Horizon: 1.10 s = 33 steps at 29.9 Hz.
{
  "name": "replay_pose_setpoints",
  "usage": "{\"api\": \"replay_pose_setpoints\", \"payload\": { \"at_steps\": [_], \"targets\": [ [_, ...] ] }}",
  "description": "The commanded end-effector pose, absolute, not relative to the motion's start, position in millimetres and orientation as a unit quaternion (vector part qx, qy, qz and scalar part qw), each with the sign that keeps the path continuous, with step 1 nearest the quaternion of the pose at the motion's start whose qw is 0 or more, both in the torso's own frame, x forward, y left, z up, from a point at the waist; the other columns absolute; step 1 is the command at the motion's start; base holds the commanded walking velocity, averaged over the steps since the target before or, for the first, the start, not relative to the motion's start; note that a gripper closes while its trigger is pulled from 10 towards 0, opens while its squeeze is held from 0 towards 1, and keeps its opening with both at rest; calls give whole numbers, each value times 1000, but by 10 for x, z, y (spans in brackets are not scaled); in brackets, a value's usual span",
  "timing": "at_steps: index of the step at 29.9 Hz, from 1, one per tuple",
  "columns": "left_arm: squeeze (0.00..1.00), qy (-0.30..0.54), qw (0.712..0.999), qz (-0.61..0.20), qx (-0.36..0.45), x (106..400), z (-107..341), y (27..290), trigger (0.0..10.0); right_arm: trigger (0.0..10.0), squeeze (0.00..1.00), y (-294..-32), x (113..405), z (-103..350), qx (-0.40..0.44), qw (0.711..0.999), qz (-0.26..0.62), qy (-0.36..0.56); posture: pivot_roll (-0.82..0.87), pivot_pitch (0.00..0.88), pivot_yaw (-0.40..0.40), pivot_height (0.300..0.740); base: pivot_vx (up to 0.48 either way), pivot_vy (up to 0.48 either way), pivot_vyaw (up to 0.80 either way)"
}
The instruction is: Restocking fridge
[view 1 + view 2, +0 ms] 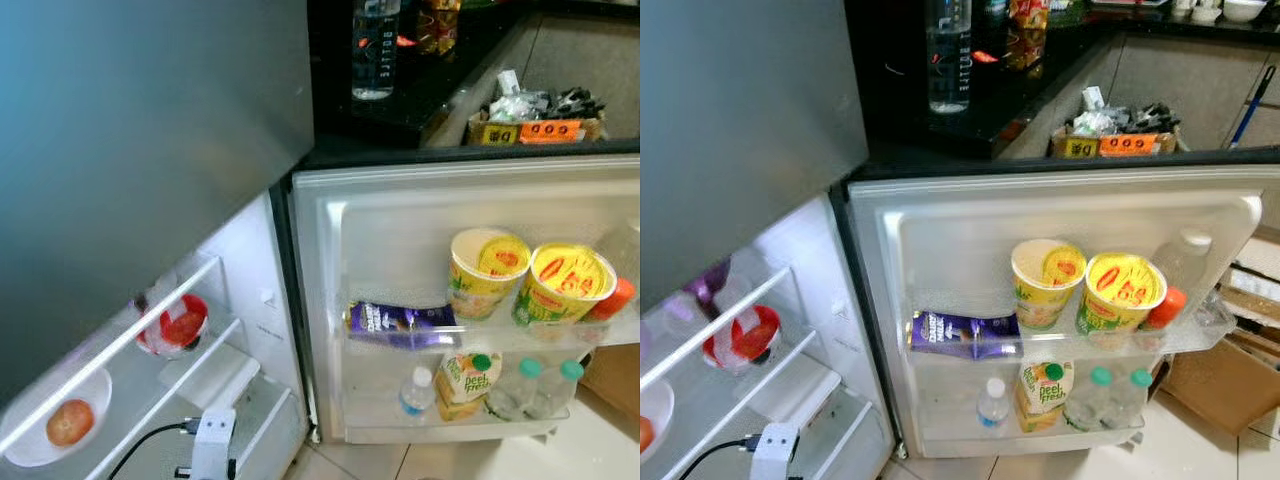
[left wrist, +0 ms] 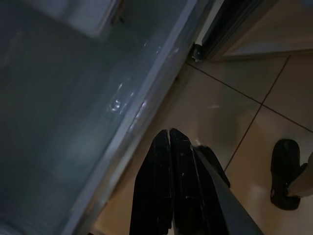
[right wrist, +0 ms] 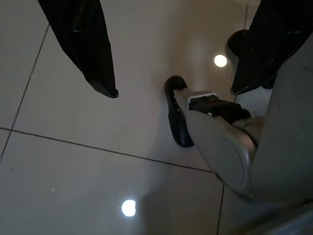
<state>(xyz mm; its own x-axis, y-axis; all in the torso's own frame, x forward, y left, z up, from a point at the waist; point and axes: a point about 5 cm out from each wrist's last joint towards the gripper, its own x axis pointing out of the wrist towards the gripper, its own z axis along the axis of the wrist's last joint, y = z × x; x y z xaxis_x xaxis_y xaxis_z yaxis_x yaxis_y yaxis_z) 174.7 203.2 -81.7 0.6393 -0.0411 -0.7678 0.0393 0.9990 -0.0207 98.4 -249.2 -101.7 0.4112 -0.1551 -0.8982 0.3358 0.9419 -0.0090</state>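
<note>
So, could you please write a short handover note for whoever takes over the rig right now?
Left gripper: fingers together, empty, hanging low by the fridge's bottom edge above the tiled floor.
Right gripper: fingers wide apart, empty, pointing at the floor.
Fridge door is open. Upper door shelf: two yellow noodle cups, a purple packet. Lower door shelf: a juice carton and small bottles.
Inside shelves: a red bowl and a white bowl with an orange fruit.
Done: door open, some stock in place.
Left: nothing in hand; fetch the next item.
</note>
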Motion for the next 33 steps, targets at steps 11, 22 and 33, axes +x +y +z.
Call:
{"api": "replay_pose_setpoints", "payload": {
  "at_steps": [11,22,33],
  "targets": [
    [0,456,890,-13,3,1651,-872,2061,10000,10000,0,-2441,954,-1039,87,833,-143,528,-63,0,9,677,-96,0,0],
    [0,457,889,-19,2,1654,-874,2037,10000,10000,0,-2414,985,-1035,103,837,-136,519,-63,0,8,706,0,0,0],
    [0,458,889,-26,1,1651,-878,2015,10000,10000,0,-2386,1002,-1033,114,842,-121,514,-65,0,10,721,0,0,0]
  ]
}}
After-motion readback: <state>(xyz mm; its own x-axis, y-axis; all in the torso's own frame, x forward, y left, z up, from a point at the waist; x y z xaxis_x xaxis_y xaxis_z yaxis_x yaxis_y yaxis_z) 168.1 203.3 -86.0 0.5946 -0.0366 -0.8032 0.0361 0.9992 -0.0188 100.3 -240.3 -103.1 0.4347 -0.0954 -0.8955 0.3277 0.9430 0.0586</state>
